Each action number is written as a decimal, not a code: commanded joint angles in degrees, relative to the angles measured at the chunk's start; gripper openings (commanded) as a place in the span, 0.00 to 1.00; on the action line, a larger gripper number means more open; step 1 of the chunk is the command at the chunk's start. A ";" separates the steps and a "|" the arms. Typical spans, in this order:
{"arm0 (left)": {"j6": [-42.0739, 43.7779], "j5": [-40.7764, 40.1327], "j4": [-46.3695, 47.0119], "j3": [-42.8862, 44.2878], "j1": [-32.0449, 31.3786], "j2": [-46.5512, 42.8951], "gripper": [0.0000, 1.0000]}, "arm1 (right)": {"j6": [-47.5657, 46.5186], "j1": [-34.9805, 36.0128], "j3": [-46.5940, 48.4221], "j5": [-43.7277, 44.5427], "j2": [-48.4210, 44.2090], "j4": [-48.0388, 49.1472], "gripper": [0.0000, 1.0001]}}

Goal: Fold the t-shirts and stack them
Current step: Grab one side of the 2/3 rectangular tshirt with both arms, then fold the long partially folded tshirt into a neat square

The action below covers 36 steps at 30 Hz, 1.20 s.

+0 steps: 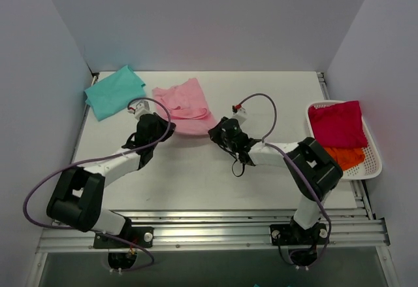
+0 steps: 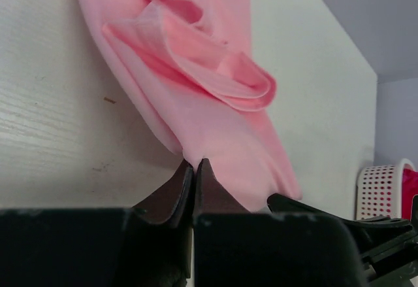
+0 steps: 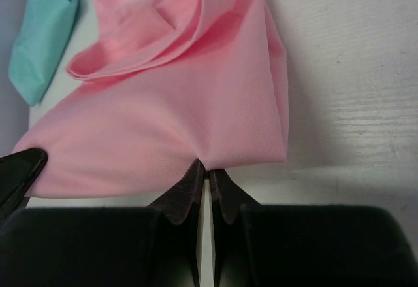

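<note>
A pale pink t-shirt [image 1: 185, 107] lies crumpled on the white table [image 1: 196, 176], behind both arms. My left gripper [image 2: 194, 164] is shut on its near left edge, the cloth [image 2: 209, 91] puckering at the fingertips. At the near right corner my right gripper [image 3: 206, 169] is shut on the pink t-shirt [image 3: 170, 104], which bunches where the tips pinch it. In the top view the two grippers [image 1: 163, 130] [image 1: 217, 133] sit at either end of the shirt's near hem. A folded teal t-shirt [image 1: 114, 92] rests at the back left corner, also seen from the right wrist [image 3: 42, 32].
A white perforated basket [image 1: 371, 150] at the right edge holds a crimson cloth [image 1: 336, 123] over an orange one [image 1: 345, 156]; its rim shows in the left wrist view [image 2: 382, 189]. Grey walls close the table on three sides. Cables loop over both arms.
</note>
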 commanded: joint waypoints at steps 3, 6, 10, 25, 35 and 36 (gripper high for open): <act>1.53 -0.06 -4.91 -1.20 0.22 -9.46 0.02 | -1.10 3.02 -1.16 6.79 -11.39 -6.23 0.00; 1.18 0.46 -6.76 -2.08 0.13 -13.76 0.02 | -1.10 5.92 -1.34 9.69 -16.40 -9.84 0.00; 0.48 0.99 -8.52 -3.22 0.13 -18.42 0.02 | -1.63 9.09 -0.99 14.25 -21.16 -14.93 0.00; -5.32 -0.06 -16.60 -9.46 -1.10 -30.64 0.02 | -2.33 14.81 1.03 17.78 -24.69 -21.09 0.00; -4.18 -3.93 -25.57 -5.25 -1.10 -36.71 0.03 | -4.97 15.16 10.17 16.64 -20.38 -23.99 0.00; -4.10 -4.10 -25.83 -4.98 -1.19 -37.32 0.03 | -5.23 15.24 10.44 16.55 -20.29 -24.17 0.00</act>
